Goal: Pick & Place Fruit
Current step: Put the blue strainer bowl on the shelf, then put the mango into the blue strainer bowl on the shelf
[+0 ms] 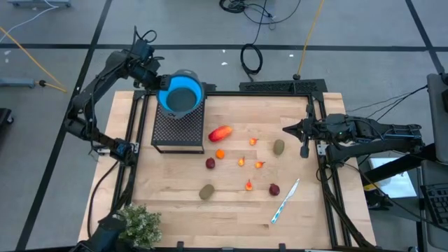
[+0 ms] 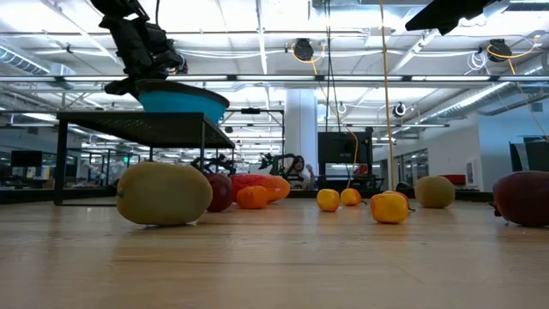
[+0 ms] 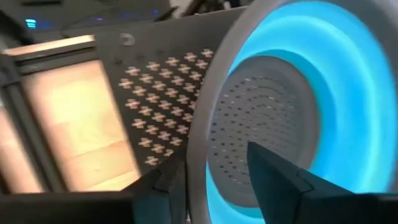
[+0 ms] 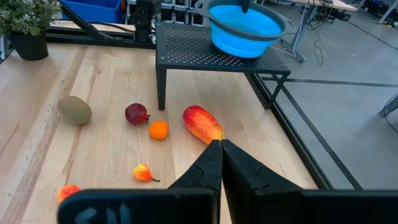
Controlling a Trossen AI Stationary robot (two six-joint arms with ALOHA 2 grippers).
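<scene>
None of the fruit has gone into the blue bowl point(image 1: 181, 94) yet, as far as the pictures show: the bowl sits on the black mesh stand point(image 1: 177, 129) at the back left of the wooden table point(image 1: 168, 203), and its inside looks bare in the left wrist view. The left gripper point(image 3: 211, 186) is at the bowl's rim, one finger inside and one outside, the fingers part-way apart with the rim between them; whether they press on it I cannot tell. All the pieces lie loose on the table: the long red-orange fruit point(image 1: 220, 133) just beside the stand, a small orange ball point(image 1: 220, 154) and a dark red ball point(image 1: 210, 163) near it, tiny orange bits point(image 1: 241, 162) scattered through the middle, one brown-green oval point(image 1: 278, 147) toward the right, another oval point(image 1: 206, 190) toward the front, and a second dark red ball point(image 1: 274, 189) close to a white-and-blue knife point(image 1: 285, 201). The right gripper point(image 4: 221, 155) hangs over the right edge of the table with its fingers pressed together and nothing between them, pointing toward the long fruit. By my reading, the picking has not begun and every piece is left to move.
</scene>
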